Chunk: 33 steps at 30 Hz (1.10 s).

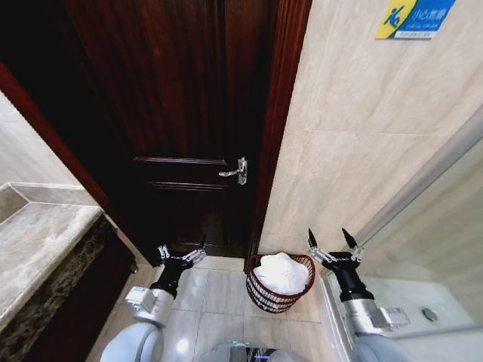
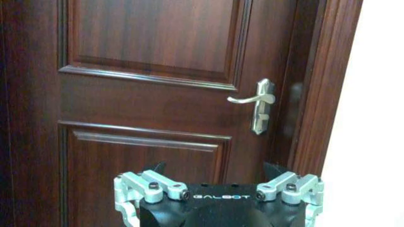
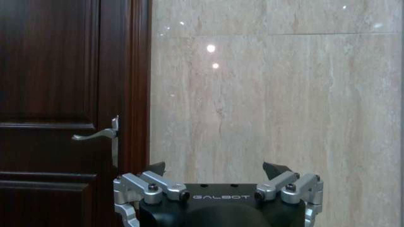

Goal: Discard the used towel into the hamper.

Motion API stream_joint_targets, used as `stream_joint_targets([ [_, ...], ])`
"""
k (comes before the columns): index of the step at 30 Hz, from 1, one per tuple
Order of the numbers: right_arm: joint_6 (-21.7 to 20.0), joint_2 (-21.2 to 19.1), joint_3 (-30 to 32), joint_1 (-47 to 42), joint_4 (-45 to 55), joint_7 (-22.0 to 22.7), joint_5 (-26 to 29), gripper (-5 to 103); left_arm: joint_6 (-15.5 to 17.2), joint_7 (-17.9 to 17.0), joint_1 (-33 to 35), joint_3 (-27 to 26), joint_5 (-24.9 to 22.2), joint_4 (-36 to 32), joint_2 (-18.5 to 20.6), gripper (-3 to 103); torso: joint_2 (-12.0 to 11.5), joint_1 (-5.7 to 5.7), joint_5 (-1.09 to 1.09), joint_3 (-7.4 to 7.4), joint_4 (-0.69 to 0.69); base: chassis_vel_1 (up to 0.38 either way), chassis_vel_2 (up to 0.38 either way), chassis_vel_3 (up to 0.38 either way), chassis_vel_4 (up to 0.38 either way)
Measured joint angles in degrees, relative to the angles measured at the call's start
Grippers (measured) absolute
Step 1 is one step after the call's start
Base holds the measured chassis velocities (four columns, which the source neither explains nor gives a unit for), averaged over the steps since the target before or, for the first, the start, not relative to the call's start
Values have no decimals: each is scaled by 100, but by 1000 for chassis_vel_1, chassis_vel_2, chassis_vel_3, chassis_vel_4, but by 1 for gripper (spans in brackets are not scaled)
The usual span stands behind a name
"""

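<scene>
A white crumpled towel [image 1: 281, 272] lies inside the hamper [image 1: 264, 296], a small round dark reddish-brown ribbed basket standing on the tiled floor against the beige wall, just right of the door frame. My left gripper [image 1: 181, 252] hangs open and empty to the left of the hamper, in front of the dark door. My right gripper [image 1: 333, 239] is open and empty to the right of the hamper, raised near the wall. In each wrist view the black fingertips [image 2: 275, 169] [image 3: 275, 168] stand wide apart with nothing between them.
A dark wooden door [image 1: 173, 113] with a silver lever handle [image 1: 235, 172] is shut ahead. A stone counter [image 1: 38, 249] runs along the left. A glass panel and raised ledge [image 1: 430, 302] lie to the right. Pale floor tiles [image 1: 211, 290] lie between the arms.
</scene>
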Motion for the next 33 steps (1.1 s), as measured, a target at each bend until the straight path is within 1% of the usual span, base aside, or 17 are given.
stream_joint_targets([
  [2, 0, 0, 0, 0, 0, 0, 0, 100, 0, 0, 0, 0, 0, 0, 0, 100, 0, 0, -2, 0, 0, 89, -85, -106, 94],
  [6, 0, 0, 0, 0, 0, 0, 0, 100, 0, 0, 0, 0, 0, 0, 0, 100, 0, -1, 1, -1, 0, 141, -136, -169, 149],
  [8, 0, 0, 0, 0, 0, 0, 0, 100, 0, 0, 0, 0, 0, 0, 0, 100, 0, 0, -1, 0, 0, 171, -206, -203, 202],
  [10, 0, 0, 0, 0, 0, 0, 0, 100, 0, 0, 0, 0, 0, 0, 0, 100, 0, -1, 2, 0, 0, 236, -210, -207, 205],
  [11, 0, 0, 1, -1, 0, 0, 0, 100, 0, 0, 0, 0, 0, 0, -1, 100, 1, -3, 1, -1, 0, 236, -234, -214, 205],
  [12, 0, 0, 0, -2, 0, 0, 0, 100, 0, 0, 0, -1, 0, 0, 0, 100, 2, -4, -4, -2, 0, 224, -234, -232, 251],
  [14, 0, 0, 0, -1, 0, 0, 0, 100, 0, 0, 1, 0, 0, 0, -1, 100, 2, -4, -2, -1, 0, 208, -205, -232, 251],
  [15, 0, 0, 0, -2, 0, 0, 0, 100, 0, 0, 1, 0, 0, 0, -1, 100, 3, -5, 3, -2, 0, 208, -205, -185, 218],
  [17, 0, 0, 1, -4, 0, 0, 0, 100, 0, 0, 1, 0, 0, 0, 0, 100, 6, -9, -2, -4, -1, 109, -131, -152, 129],
  [19, 1, 0, 0, -3, 0, 0, 0, 100, 0, 0, 1, 0, 0, 0, 0, 100, 5, -9, -1, -3, 0, 74, -94, -102, 100],
  [33, 0, 0, 0, 0, 0, 0, 0, 100, 0, 0, -1, 1, 0, 0, 0, 100, -2, 1, 0, 0, -1, -67, -19, -20, -76],
])
